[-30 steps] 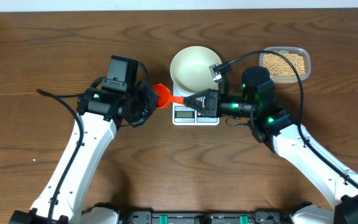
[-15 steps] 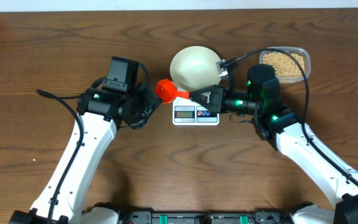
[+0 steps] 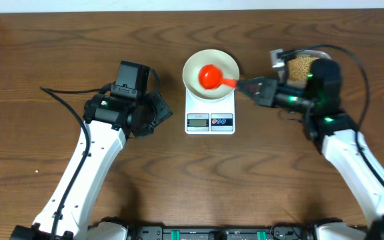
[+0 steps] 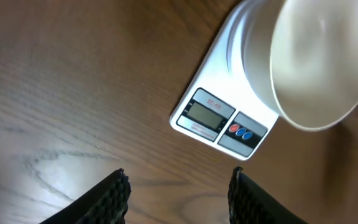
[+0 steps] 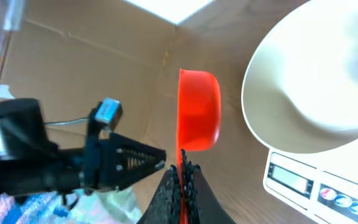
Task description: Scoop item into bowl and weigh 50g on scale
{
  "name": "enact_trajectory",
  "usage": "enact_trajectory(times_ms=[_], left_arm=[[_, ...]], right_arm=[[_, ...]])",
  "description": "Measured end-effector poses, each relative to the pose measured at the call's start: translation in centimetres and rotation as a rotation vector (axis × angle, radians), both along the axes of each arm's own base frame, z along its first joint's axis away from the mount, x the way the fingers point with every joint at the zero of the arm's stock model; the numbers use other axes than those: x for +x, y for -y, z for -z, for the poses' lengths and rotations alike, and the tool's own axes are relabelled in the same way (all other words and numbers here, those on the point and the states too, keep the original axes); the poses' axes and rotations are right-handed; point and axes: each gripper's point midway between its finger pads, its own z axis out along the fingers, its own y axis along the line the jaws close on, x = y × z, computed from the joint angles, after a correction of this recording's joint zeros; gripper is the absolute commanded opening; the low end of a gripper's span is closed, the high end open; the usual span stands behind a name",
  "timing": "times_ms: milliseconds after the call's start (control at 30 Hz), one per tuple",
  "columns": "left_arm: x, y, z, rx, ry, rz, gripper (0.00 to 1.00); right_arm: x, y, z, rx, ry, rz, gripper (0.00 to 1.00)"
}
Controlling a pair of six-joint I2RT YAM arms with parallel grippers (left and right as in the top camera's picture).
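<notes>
Upper centre, the right gripper clamps an orange-red plastic scoop over the round white bowl, set on the white rectangular scale for weighing (left gripper: 2 fingers apart, empty).

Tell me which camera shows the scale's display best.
The left wrist view: the scale lies close, its display and red and blue buttons unobstructed, though no digits are legible. Overhead shows the display too, but small. The right wrist view catches only its front strip at the lower right, below the white bowl.
</notes>
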Motion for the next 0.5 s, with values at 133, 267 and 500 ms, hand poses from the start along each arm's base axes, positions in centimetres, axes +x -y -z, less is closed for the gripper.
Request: enact_trajectory(times_ms=[133, 267, 500], left_arm=[[0.4, 0.6, -0.3, 0.021, 0.052, 0.104, 0.49], [0.1, 2.9, -0.6, 0.037, 0.100, 0.238, 0.49], [-2.3, 7.6, -0.7, 0.051, 0.136, 0.468, 0.40]], right_arm=[[-1.0, 4.0, -2.5, -0.016, 0.042, 0.082, 0.01], [-2.0, 8.2, -3.7, -0.047, 0.059, 0.186, 0.01], [-2.2, 14.1, -3.4, -0.100, 0.058, 0.349, 0.01]])
